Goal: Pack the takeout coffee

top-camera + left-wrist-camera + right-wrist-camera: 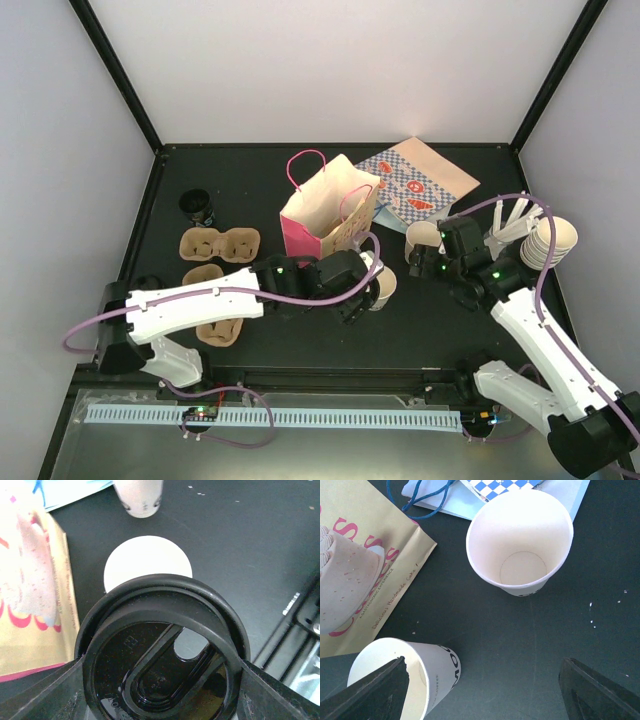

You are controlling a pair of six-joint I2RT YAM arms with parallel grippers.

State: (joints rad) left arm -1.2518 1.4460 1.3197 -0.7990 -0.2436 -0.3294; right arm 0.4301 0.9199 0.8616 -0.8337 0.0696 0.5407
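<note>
My left gripper [366,287] is shut on a black plastic lid [160,645] and holds it just in front of and above the open mouth of a small white paper cup [148,560] that stands right of the pink bag [322,215]. This cup [386,285] also shows at the lower left of the right wrist view [435,672], with dark print on its side. My right gripper [480,692] is open and empty, well above the mat. A second open white cup [520,540] stands just beyond it, near the blue checked paper bag [420,180].
A stack of nested cream cups [552,240] stands at the right edge. Brown cardboard cup carriers [220,245] and a small black cup [198,208] lie at the left. The pink bag stands upright and open, its side close to my left gripper.
</note>
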